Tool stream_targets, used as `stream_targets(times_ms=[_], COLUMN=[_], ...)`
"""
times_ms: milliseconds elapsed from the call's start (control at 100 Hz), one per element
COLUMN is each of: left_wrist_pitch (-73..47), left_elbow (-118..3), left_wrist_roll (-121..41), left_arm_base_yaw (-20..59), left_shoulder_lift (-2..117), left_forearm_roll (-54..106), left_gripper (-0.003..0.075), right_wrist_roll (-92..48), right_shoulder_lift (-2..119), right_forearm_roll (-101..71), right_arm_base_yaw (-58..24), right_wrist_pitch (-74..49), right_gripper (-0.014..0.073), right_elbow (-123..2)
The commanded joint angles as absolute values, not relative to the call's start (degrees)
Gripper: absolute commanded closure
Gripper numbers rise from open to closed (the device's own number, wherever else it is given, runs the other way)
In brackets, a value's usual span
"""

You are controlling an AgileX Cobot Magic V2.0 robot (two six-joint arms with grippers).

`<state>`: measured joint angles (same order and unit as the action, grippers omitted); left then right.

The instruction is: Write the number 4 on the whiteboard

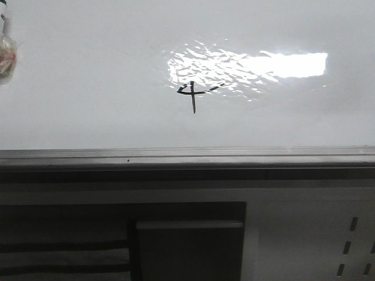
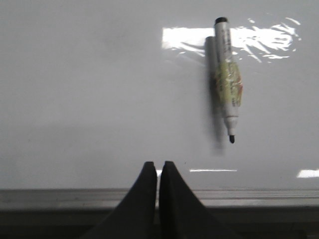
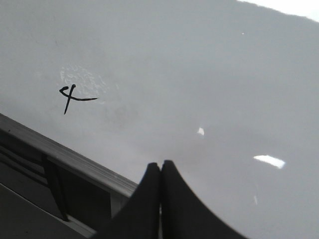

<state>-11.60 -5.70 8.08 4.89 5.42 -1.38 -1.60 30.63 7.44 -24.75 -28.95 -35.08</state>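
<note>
Number 4 (image 1: 194, 93) is seen drawn on the whiteboard (image 1: 88, 88), just below the glare patch, so the writing is judged done. Marker (image 2: 227, 79) is left uncapped on the board; left pincer (image 2: 158, 172) and right pincer (image 3: 160, 172) are pressed together, empty.

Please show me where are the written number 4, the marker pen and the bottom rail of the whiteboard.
number 4 (image 1: 194, 93), front view, on its vertical stroke.
marker pen (image 2: 228, 84), left wrist view, on its labelled barrel.
bottom rail (image 1: 187, 157), front view, on its grey top face.

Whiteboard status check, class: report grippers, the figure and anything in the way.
Left gripper shut, empty. Right gripper shut, empty. Number 4 drawn on whiteboard, crossbar broken. Marker lying uncapped on the board, clear of the figure.
</note>
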Motion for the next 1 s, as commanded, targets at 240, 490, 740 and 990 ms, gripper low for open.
stream_targets(times_ms=[240, 490, 740, 990], left_wrist_pitch=[1.08, 0.81, 0.81, 0.81], left_elbow=[1.38, 1.38, 1.38, 1.38], left_wrist_roll=[8.62, 8.62, 8.62, 8.62], left_arm_base_yaw=[3.7, 3.7, 3.7, 3.7], left_shoulder_lift=[-1.82, -1.82, -1.82, -1.82], left_forearm_roll=[0.67, 0.67, 0.67, 0.67], left_gripper=[0.0741, 0.0741, 0.0741, 0.0741], right_wrist_roll=[-1.57, -1.57, -1.57, -1.57], right_shoulder_lift=[30.74, 30.74, 30.74, 30.74], right_forearm_roll=[8.17, 8.17, 8.17, 8.17], right_arm_base_yaw=[-24.58, -24.58, -24.58, -24.58], right_wrist_pitch=[-24.97, -24.98, -24.98, -24.98], right_gripper=[0.0666, 0.0666, 0.0666, 0.0666], right_elbow=[-36.61, -36.51, -36.51, -36.51])
